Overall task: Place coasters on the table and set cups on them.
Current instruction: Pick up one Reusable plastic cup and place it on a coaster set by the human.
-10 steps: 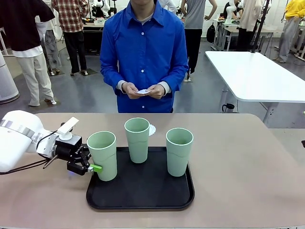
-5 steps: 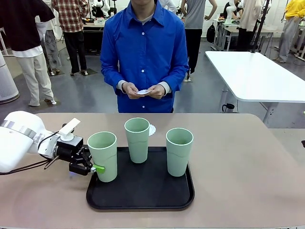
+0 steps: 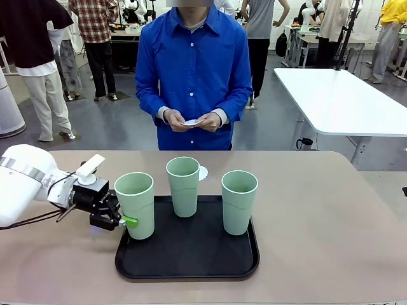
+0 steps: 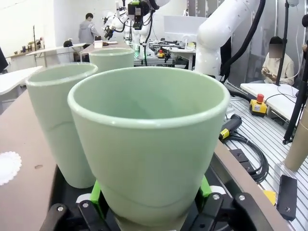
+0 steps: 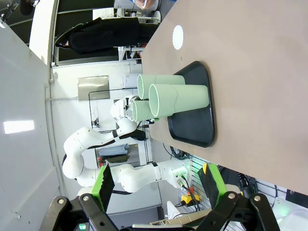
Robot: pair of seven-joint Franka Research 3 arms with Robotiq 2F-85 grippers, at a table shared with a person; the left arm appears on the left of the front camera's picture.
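Three mint-green cups stand over a black tray [image 3: 191, 264] on the tan table [image 3: 318, 216]. My left gripper [image 3: 121, 220] is shut on the left cup [image 3: 135, 204] low on its side. In the left wrist view that cup [image 4: 149, 144] sits between the green pads [image 4: 96, 192] of my left gripper [image 4: 149, 204]. The middle cup [image 3: 183, 186] and right cup [image 3: 240, 201] stand free. One white lacy coaster [image 3: 203, 172] lies on the table behind the middle cup. The person's hands [image 3: 191, 121] hold more white paper. My right gripper [image 5: 159, 185] is open with nothing in it, far from the tray [image 5: 192, 130].
A person in a blue shirt [image 3: 191, 70] stands at the table's far edge. A white table [image 3: 337, 101] is off to the back right. Bare tabletop lies to the right of the tray and along the far edge.
My left gripper has shut on the left cup. That cup now sits slightly higher and farther left than a second ago. The other cups and the person's hands have not moved.
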